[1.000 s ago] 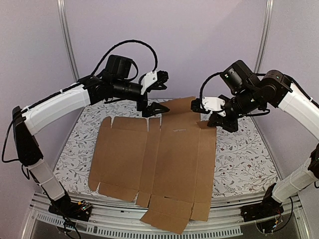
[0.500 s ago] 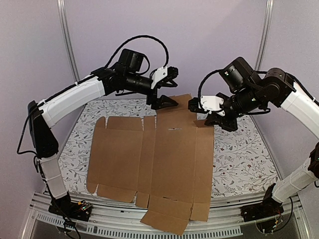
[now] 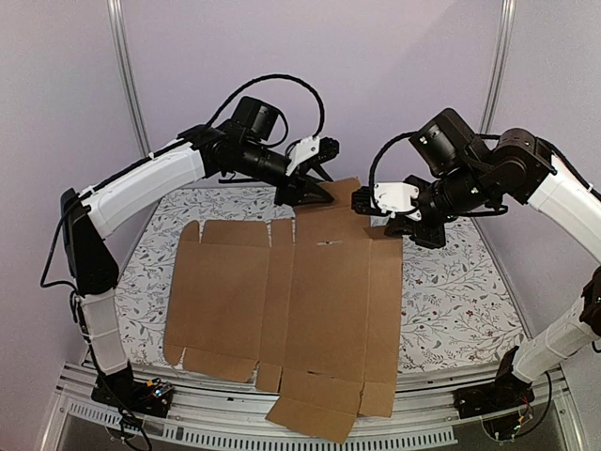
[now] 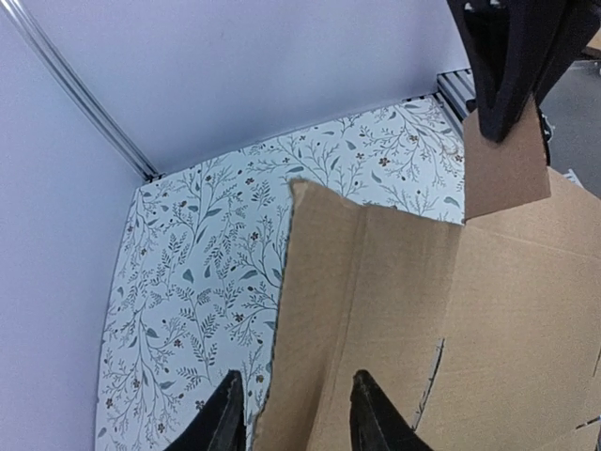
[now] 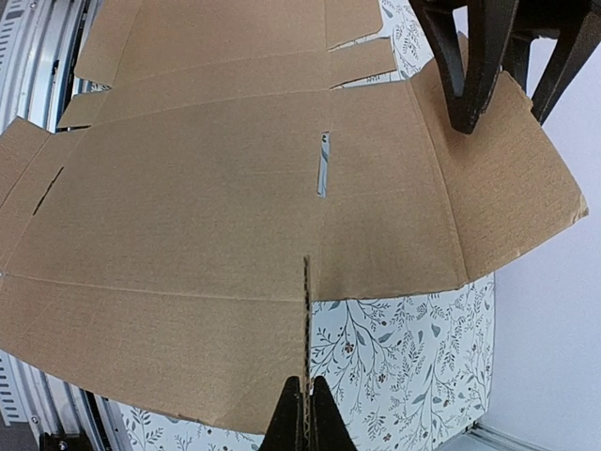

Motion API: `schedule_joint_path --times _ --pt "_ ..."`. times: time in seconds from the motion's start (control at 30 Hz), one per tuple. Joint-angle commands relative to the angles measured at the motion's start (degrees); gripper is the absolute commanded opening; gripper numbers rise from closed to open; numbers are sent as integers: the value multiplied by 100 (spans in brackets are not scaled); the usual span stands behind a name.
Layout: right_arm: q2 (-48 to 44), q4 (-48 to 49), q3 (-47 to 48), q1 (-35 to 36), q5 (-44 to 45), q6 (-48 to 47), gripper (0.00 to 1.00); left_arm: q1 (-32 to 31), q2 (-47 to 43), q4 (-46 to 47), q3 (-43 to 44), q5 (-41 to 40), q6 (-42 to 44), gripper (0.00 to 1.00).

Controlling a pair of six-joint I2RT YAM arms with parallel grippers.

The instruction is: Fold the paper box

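Both arms are up at the far end of the sheet. The paper box (image 3: 310, 301) is unfolded, its far end held up well above the floral cloth (image 3: 451, 291). Its long axis runs from the arm bases away towards the back wall (image 3: 376, 85), and its near end pokes out over the front rail (image 3: 216, 427).

The action sits at the far flap (image 3: 340, 194), which is lifted and curling off the cloth. The left gripper (image 3: 315, 191) is at that flap's left corner. In its wrist view the jaws stand apart, one finger either side of the cardboard edge, not nipping it. The right gripper (image 3: 368, 202) is just across from it, fingers pressed together on a separate small tab (image 3: 383, 232) at the far end of the right side panel (seen edge-on from the right wrist, a thin brown line running straight into the tips).

So the flap runs crosswise between the two hands, left to right, and the fold line lies just on the near side of them. Either arm reaches it, and the left sits squarer to the corner.

Folding towards the bases looks the free direction, with plenty of flat cardboard there. The wall is close behind, and bare cloth shows on both sides.
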Motion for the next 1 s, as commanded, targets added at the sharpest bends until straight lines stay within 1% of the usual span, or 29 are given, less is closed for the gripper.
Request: schedule_joint_path --times 0.0,0.1,0.23,0.33,0.43,0.47,0.53,0.6,0.67,0.77,0.83,0.97 --pt "49 69 140 75 69 -2 0 -26 68 -248 159 -33 83 33" --pt "57 88 141 99 85 25 0 -26 68 -265 156 -58 95 22" --pt "67 101 141 116 141 60 0 -26 46 -281 172 -132 101 12" --pt "52 125 139 114 167 110 0 -26 5 -290 165 -217 119 0" --pt "34 183 141 122 232 201 0 -26 -56 -281 156 -281 119 0" --pt "32 223 134 117 284 242 2 -26 -74 -275 156 -326 119 0" --pt "24 355 96 120 475 404 9 -26 -116 -236 120 -453 126 0" --pt "-7 500 32 91 758 600 20 -17 -188 -141 20 -592 128 0" --pt "-70 631 -39 -34 830 752 31 7 -305 33 -158 -719 117 0" --pt "-257 822 -157 -287 744 1058 39 95 -506 520 -535 -894 -60 0" --pt "-428 981 -299 -421 710 1283 47 197 -610 827 -748 -870 -249 0" --pt "-820 1390 -689 -684 582 1789 58 408 -808 1605 -1232 -896 -725 0"
